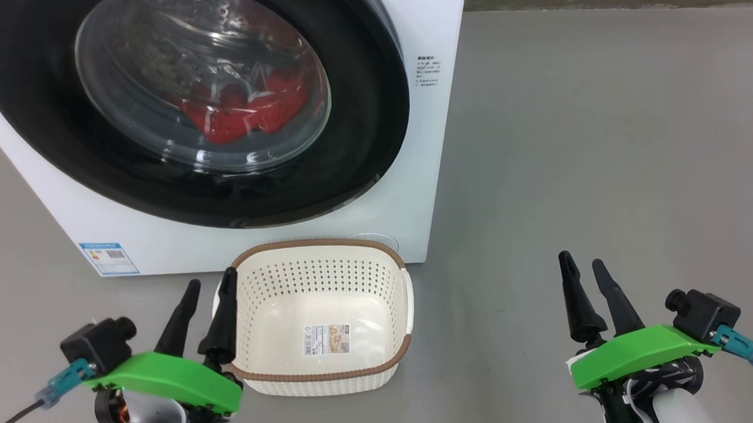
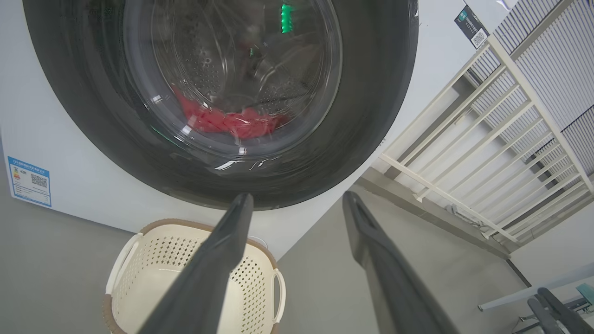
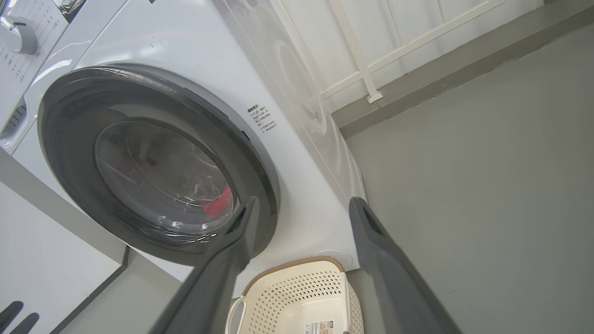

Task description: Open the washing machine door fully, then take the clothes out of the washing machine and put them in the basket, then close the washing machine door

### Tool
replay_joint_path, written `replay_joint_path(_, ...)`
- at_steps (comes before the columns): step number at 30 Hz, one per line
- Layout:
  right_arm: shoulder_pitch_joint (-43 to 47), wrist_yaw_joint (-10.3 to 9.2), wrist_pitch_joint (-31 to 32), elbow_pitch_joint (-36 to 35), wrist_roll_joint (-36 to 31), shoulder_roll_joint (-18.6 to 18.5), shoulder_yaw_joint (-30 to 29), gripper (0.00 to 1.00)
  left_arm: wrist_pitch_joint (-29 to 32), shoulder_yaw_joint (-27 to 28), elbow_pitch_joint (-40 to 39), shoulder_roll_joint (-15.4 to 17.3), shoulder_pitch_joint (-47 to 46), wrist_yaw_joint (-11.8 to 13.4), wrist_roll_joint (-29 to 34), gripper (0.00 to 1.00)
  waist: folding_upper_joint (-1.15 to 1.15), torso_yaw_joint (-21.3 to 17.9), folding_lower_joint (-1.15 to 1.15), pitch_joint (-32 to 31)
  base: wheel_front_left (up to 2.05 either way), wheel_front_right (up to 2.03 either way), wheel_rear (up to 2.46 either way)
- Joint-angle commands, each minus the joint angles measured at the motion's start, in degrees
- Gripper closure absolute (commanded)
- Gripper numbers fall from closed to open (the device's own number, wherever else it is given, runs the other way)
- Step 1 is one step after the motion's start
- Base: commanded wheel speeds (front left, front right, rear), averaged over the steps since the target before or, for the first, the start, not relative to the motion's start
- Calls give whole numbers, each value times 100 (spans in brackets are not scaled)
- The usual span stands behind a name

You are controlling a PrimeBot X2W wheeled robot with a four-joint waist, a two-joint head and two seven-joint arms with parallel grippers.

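The white washing machine (image 1: pixel 427 150) stands ahead with its round black door (image 1: pixel 367 128) shut against the front. Red clothes (image 1: pixel 241 110) show through the glass window, lying low in the drum, and appear as clothes (image 2: pixel 227 123) in the left wrist view. The cream basket (image 1: pixel 321 317) sits empty on the floor just before the machine. My left gripper (image 1: pixel 206 293) hovers open at the basket's left rim. Off to the right over bare floor, my right gripper (image 1: pixel 582 266) is open and holds nothing.
Grey floor (image 1: pixel 608 152) stretches to the right of the machine. A white railing (image 2: pixel 487 139) and a wall run behind it. A blue label sticker (image 1: pixel 109 258) marks the machine's lower left corner.
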Motion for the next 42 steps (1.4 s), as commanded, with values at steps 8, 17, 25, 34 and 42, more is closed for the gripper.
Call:
replay_joint_path(8, -458, -3, -209, -44, -703, -55, 175, 0, -204, 32, -116, 82, -369, 81, 658, 0, 0, -3, -1, -34, 0, 0, 0)
replay_joint_path(17, -565, -3, -338, -21, -1249, -59, 220, 0, -335, -14, -105, 86, -464, 169, 1116, 0, 0, -8, -1, -28, 0, 0, 0)
replay_joint_path(25, -715, -4, -482, -1, -1816, -63, 296, 0, -482, -95, -65, 91, -604, 250, 1651, 0, 0, -7, -1, -21, 0, 0, 0)
replay_joint_path(34, -867, -4, -627, -12, -2354, -67, 366, 0, -629, -187, 96, 96, -770, 299, 2181, 0, 0, -30, -1, 3, 0, 0, 0)
replay_joint_path(42, -987, -4, -756, -9, -2871, -71, 428, 0, -761, -240, 131, 101, -900, 359, 2670, 0, 0, -46, -1, 49, 0, 0, 0)
